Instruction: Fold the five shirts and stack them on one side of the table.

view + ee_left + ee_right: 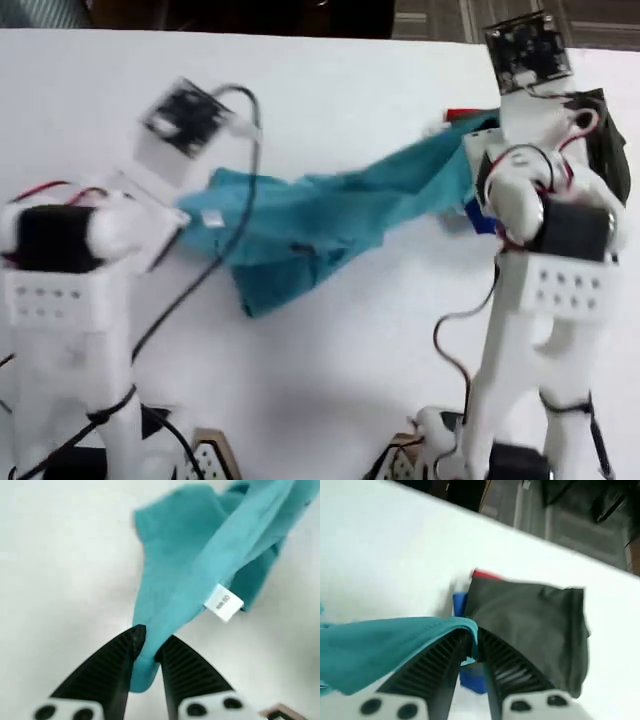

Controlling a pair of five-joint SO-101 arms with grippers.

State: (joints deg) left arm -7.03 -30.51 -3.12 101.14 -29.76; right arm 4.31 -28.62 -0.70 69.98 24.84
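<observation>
Left jaws clamped on one end of the teal shirt [185, 555], right jaws on the other, cloth strung sagging over mid-desk [330, 380]; dark shirt [530, 625] tops blue [470, 680] and red [485, 574] ones beside the right arm, so likely three folded, teal yet unfolded, with bare room near-side and left.

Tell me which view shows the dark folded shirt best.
The right wrist view: the dark shirt lies folded atop a blue shirt and a red shirt, nearly whole. The high view catches its dark edge behind the right arm.
</observation>
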